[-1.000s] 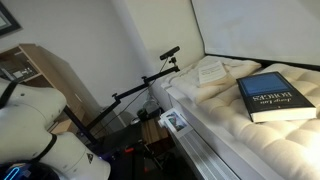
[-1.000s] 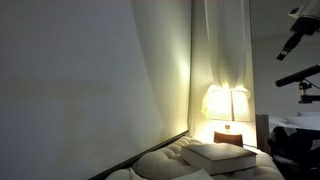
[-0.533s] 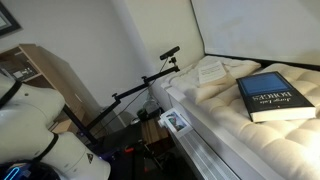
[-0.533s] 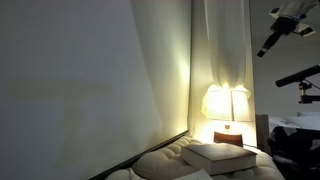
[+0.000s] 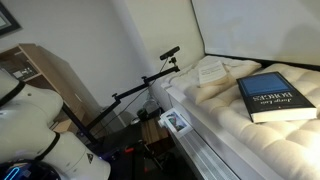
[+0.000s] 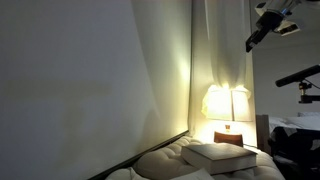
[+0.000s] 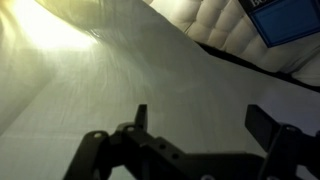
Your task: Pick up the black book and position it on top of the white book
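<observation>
Fingers (image 7: 262,122) spread wide and empty; the thick black book (image 5: 270,97) shows a dark-blue cover, white lettering.

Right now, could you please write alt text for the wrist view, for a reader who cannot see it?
The open gripper hangs empty at the bottom edge, its dark jaws apart over a pale, smooth surface. At the top right, one corner of the black book lies on the quilted cream mattress.

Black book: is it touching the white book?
Apart. In an exterior view the black book lies on the mattress, and a strip of bare quilting shows between it and the white book.
</observation>
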